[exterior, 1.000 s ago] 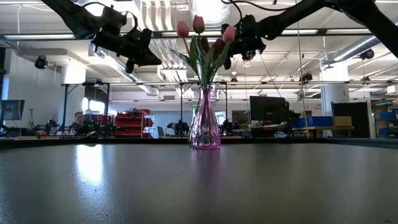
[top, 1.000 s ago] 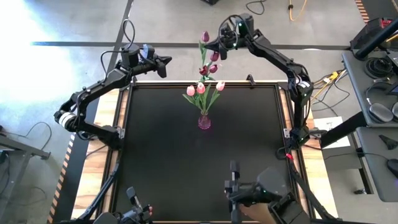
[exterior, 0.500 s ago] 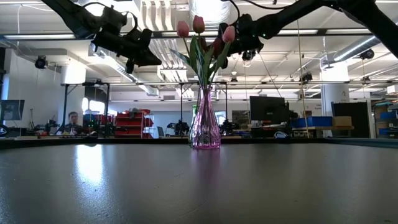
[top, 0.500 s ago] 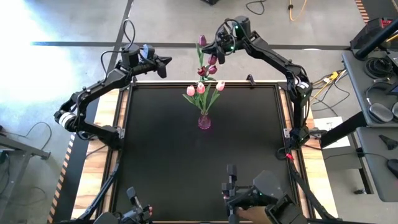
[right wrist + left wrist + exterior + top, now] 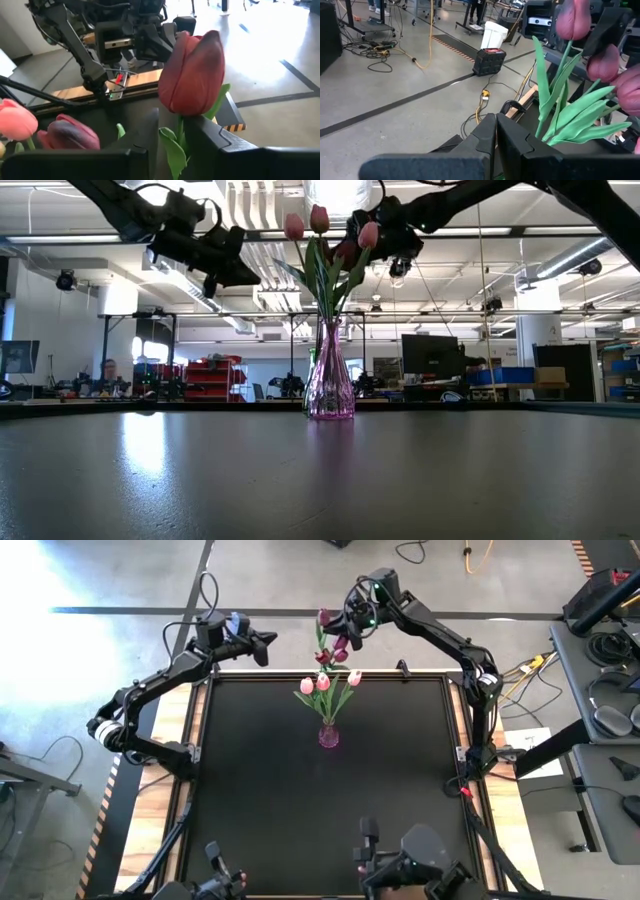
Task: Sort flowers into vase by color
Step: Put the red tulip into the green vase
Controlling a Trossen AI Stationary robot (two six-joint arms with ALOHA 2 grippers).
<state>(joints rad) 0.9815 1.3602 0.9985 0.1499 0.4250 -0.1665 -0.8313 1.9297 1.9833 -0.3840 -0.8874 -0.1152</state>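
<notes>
Right end effector (image 5: pixel 352 622) high over the worktop's (image 5: pixel 250 790) far edge, fingers parted w/ a maroon tulip (image 5: pixel 192 75) stem between them; can't tell if gripped or freed, prob. letting go. The tulip sits w/ other flowers in the vase (image 5: pixel 328 734), heads up above it. Left end effector (image 5: pixel 262 642) clenched, empty, waiting off to the side, clear of the bouquet.

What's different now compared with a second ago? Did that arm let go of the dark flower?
The right gripper, up by the maroon tulip, drifted slightly toward the left arm, and its fingers parted a little around the stem; the tulip head shifted with it. Whether it has fully let go isn't clear. The left gripper, the pink vase and the pink tulips stayed put.
</notes>
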